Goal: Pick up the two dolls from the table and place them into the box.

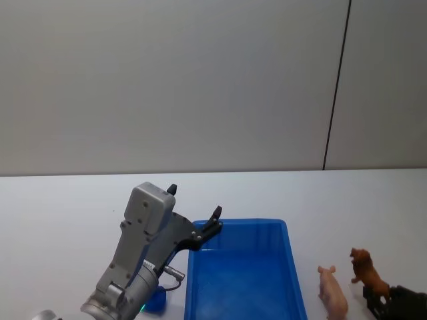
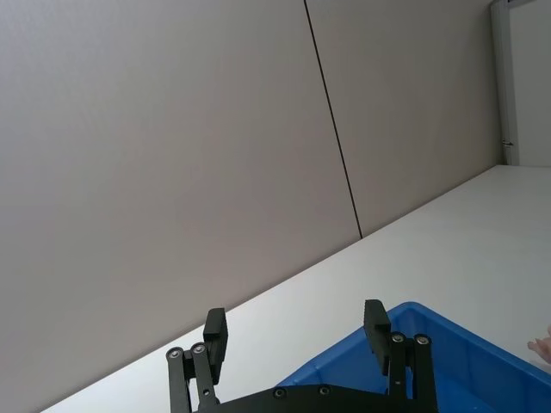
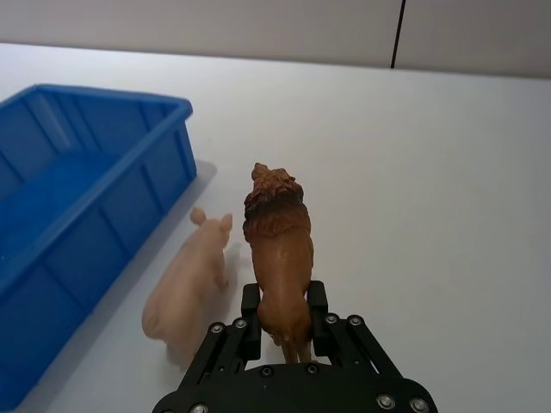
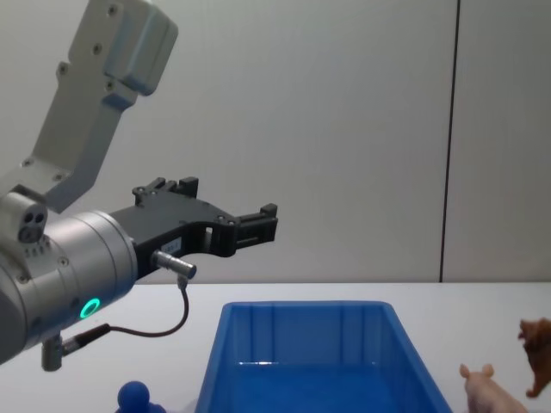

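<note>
Clenched with the right gripper (image 3: 282,311) on the rump of the lion (image 3: 277,232), standing on the table (image 3: 430,172) just beside the pig (image 3: 185,288), both right of the box (image 3: 103,96); held wide apart and empty at the left gripper (image 2: 295,320), raised near the box's far left corner; might tip nose-down or slip out on lifting, given so rearward a hold; might also topple the pig in swinging toward the box, given how close alongside.
</note>
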{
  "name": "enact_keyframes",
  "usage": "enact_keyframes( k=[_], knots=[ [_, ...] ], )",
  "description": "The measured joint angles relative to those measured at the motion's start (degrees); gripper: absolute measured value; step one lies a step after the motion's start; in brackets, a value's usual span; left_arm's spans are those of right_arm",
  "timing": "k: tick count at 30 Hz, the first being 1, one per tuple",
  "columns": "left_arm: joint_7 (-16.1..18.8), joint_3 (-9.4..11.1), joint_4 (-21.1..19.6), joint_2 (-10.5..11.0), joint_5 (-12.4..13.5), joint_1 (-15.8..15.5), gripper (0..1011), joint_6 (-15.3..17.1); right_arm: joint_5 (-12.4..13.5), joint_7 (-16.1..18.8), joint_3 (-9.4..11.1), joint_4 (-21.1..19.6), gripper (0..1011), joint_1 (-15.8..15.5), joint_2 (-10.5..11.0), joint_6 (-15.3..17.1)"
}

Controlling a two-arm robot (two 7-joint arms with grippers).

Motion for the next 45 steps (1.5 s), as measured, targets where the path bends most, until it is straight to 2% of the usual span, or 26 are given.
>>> enact_keyframes(
  k=[11,15,23,28,38,40,43,44,45],
  knots=[
    [0.00,0.00,0.00,0.00,0.00,0.00,1001,0.00,-3.27,-0.94,-0.03,-4.03,302,0.99,-0.07,-2.48],
    [0.00,0.00,0.00,0.00,0.00,0.00,1001,0.00,-4.39,-0.12,-0.27,-5.31,302,2.24,-0.48,-2.86],
    [0.00,0.00,0.00,0.00,0.00,0.00,1001,0.00,-6.54,3.81,-1.63,-6.11,302,6.12,-2.55,-2.17],
    [0.00,0.00,0.00,0.00,0.00,0.00,1001,0.00,-7.51,6.39,-2.82,-5.18,302,8.52,-4.30,-0.75],
    [0.00,0.00,0.00,0.00,0.00,0.00,1001,0.00,-9.42,11.46,-6.42,-0.33,303,13.19,-8.93,2.96],
    [0.00,0.00,0.00,0.00,0.00,0.00,1001,0.00,-9.78,12.21,-7.01,0.68,335,13.81,-9.67,3.43],
    [0.00,0.00,0.00,0.00,0.00,0.00,1001,0.00,-10.23,13.00,-7.77,1.83,454,14.51,-10.48,3.94],
    [0.00,0.00,0.00,0.00,0.00,0.00,1001,0.00,-10.32,13.12,-7.86,1.97,454,14.59,-10.58,4.01],
    [0.00,0.00,0.00,0.00,0.00,0.00,1002,0.00,-10.40,13.23,-8.04,2.24,497,14.74,-10.77,4.09]
  ],
)
